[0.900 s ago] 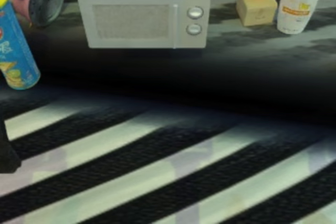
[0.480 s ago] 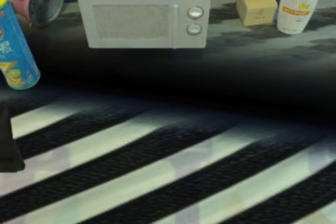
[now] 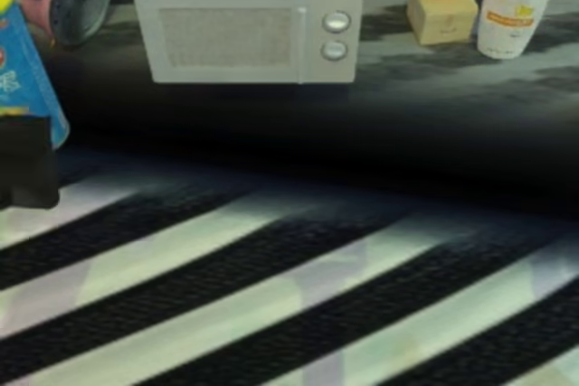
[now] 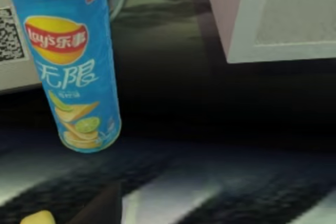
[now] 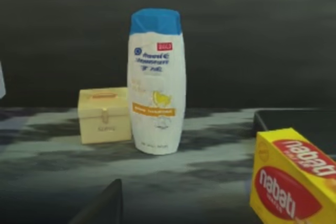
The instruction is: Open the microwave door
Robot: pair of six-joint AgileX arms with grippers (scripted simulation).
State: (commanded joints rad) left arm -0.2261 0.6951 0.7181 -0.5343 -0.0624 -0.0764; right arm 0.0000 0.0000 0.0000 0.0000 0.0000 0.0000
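Striped in dark and pale bands, the table (image 3: 298,296) runs back into shadow, and the microwave (image 3: 249,15) stands at its far edge, a little left of centre. Its door (image 3: 226,40) sits flush and shut, the grey mesh window facing you, with the thin white handle bar (image 3: 302,42) upright at the door's right edge, just beside the two silver knobs (image 3: 336,35).

Your left arm (image 3: 25,162) shows only as a dark block at the table's left edge, in front of the blue chip can (image 3: 23,88); you cannot tell how its fingers stand. Your right arm is out of the top view, and its fingers cannot be told either.

Expect a stiff, light panel swinging on a hinge at its left side. Take hold at the handle bar, since the flat door face gives nothing to pinch. The bar is narrow and probably smooth, so grip squarely. The microwave looks small enough that a hard pull may drag it.
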